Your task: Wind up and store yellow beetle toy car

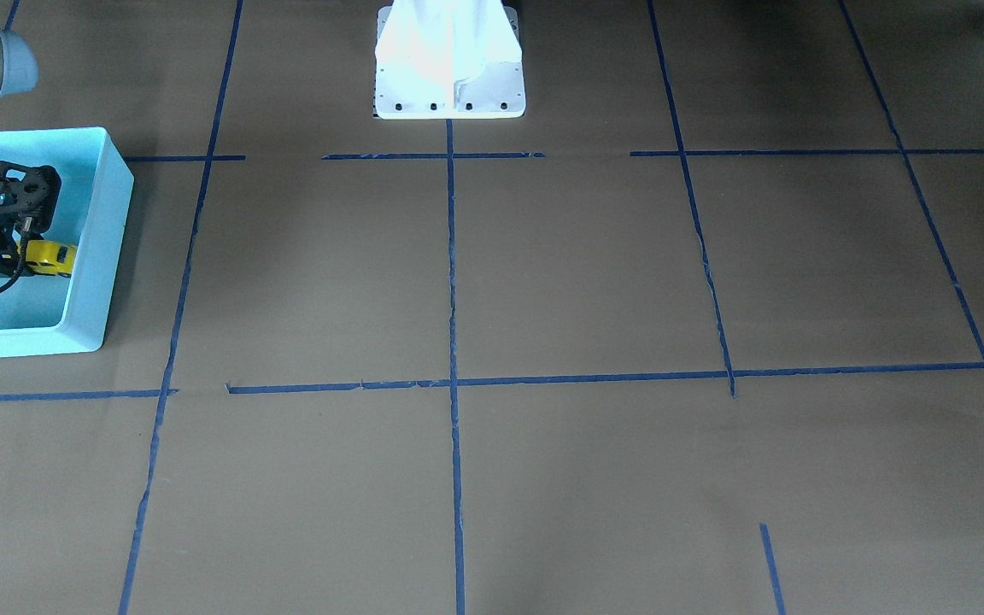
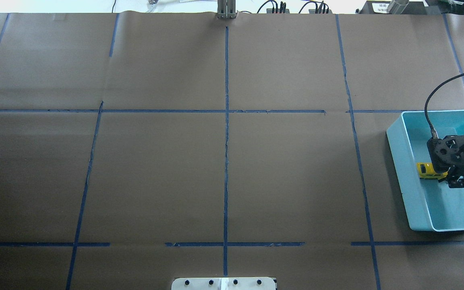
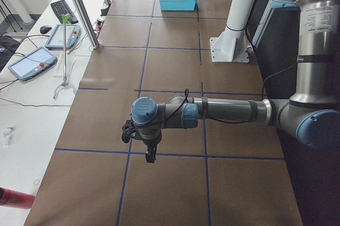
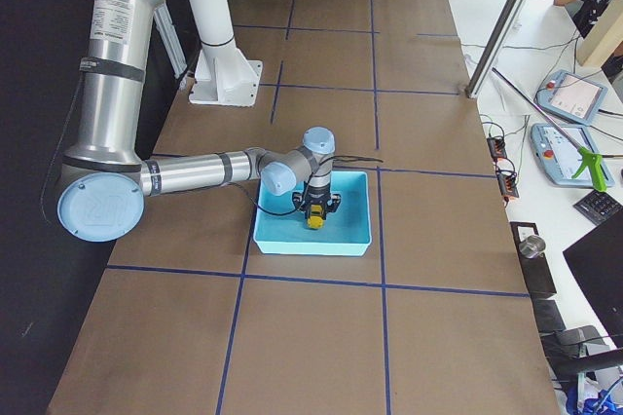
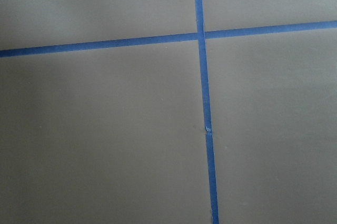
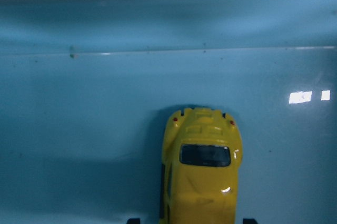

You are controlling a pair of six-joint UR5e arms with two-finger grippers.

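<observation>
The yellow beetle toy car (image 1: 49, 258) sits on the floor of the turquoise bin (image 1: 108, 222) at the table's right end. It also shows in the overhead view (image 2: 425, 170) and, close up, in the right wrist view (image 6: 202, 176). My right gripper (image 2: 459, 182) is down inside the bin (image 2: 397, 161) over the car. Its fingertips show at the bottom of the right wrist view, one on each side of the car, with a gap on the left, so it is open. My left gripper (image 3: 140, 144) hangs over bare table at the left end. I cannot tell whether it is open or shut.
The table is brown paper with a grid of blue tape lines (image 2: 226, 141). The robot's white base (image 1: 449, 60) stands at the middle of the near edge. The bin walls surround the right gripper.
</observation>
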